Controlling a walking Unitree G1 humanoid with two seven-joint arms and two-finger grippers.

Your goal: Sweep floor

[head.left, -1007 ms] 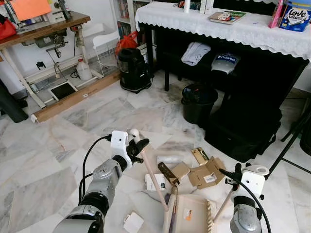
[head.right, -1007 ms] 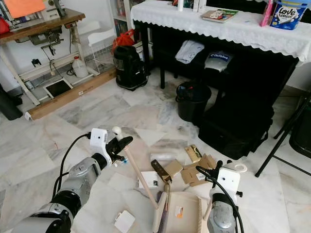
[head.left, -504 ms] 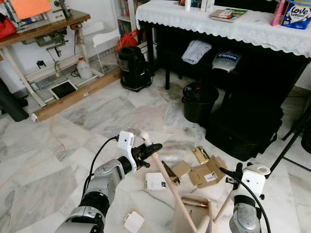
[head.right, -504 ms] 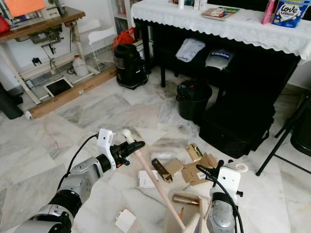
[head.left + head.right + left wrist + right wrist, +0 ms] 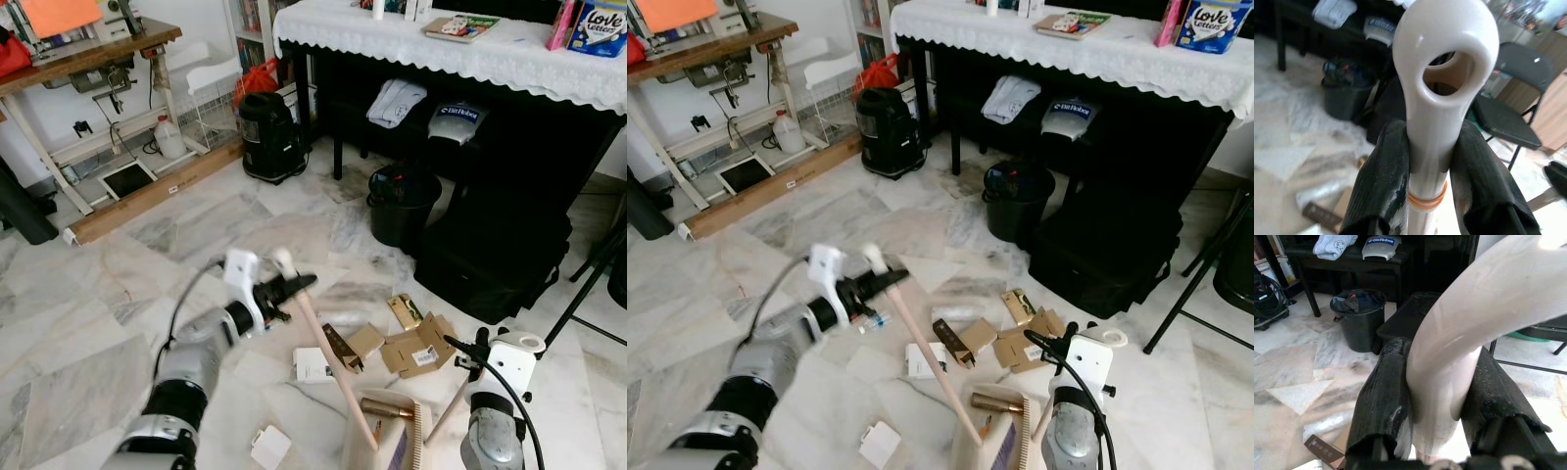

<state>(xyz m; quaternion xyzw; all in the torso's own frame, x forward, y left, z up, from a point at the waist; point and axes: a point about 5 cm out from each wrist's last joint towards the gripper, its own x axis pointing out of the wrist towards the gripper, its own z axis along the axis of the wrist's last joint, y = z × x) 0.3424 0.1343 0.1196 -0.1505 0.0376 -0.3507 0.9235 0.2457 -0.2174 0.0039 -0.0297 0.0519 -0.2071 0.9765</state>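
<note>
- A marble floor [image 5: 118, 284] in a cluttered room; torn cardboard boxes [image 5: 416, 348] and paper scraps lie scattered on it, near a black bin [image 5: 400, 206] beside a dark cloth-covered table.
- The left gripper [image 5: 294, 287] is clamped around the top of a pale broom handle [image 5: 328, 362], just under its white hanging loop [image 5: 1444, 63]; the arm looks blurred, so it seems to be mid-stroke.
- The handle slants down toward the robot's right, its lower end meeting a beige dustpan [image 5: 1004, 441] on the floor, where a gold tube [image 5: 997, 402] rests inside the pan.
- The right gripper [image 5: 1442, 396] grips a curved white handle [image 5: 1488, 308], judged to be the dustpan's.
- Judged step: sweeping litter into the pan; much is not yet gathered.
- The next move likely calls for reaching the broom out to the boxes and drawing them toward the pan, held steady.
</note>
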